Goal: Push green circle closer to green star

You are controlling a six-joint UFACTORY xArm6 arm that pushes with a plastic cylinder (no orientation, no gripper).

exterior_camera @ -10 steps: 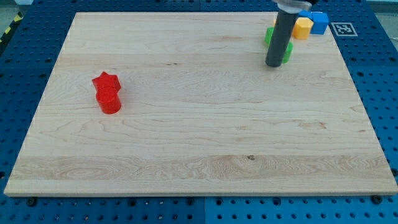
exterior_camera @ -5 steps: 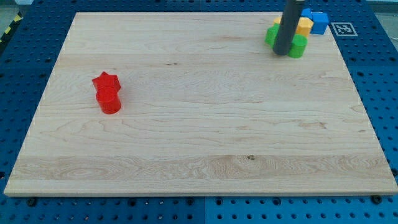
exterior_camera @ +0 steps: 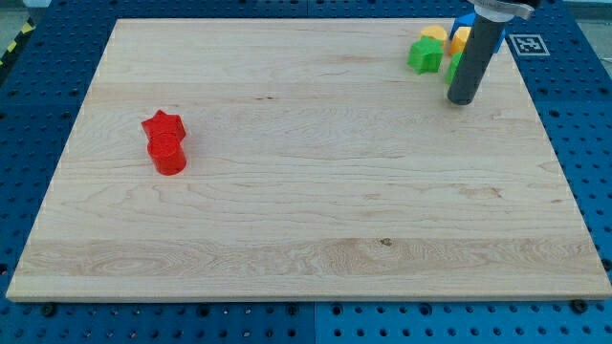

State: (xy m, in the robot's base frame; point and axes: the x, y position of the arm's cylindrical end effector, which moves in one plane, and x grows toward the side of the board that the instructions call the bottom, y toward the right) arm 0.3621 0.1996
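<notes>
The green star lies near the board's top right corner and shows in full. The green circle sits just to the star's right, almost wholly hidden behind my rod; only a thin green sliver shows at the rod's left edge. My tip rests on the board just below and to the right of the circle, below-right of the star. I cannot tell whether the tip touches the circle.
Two yellow blocks and two blue blocks crowd the top right corner behind the green ones. A red star and a red circle touch at the view's left. The board's right edge is close.
My tip swung from the green circle's left, up between the green blocks, then to its lower right. The circle slid right and up. The star is now uncovered.
</notes>
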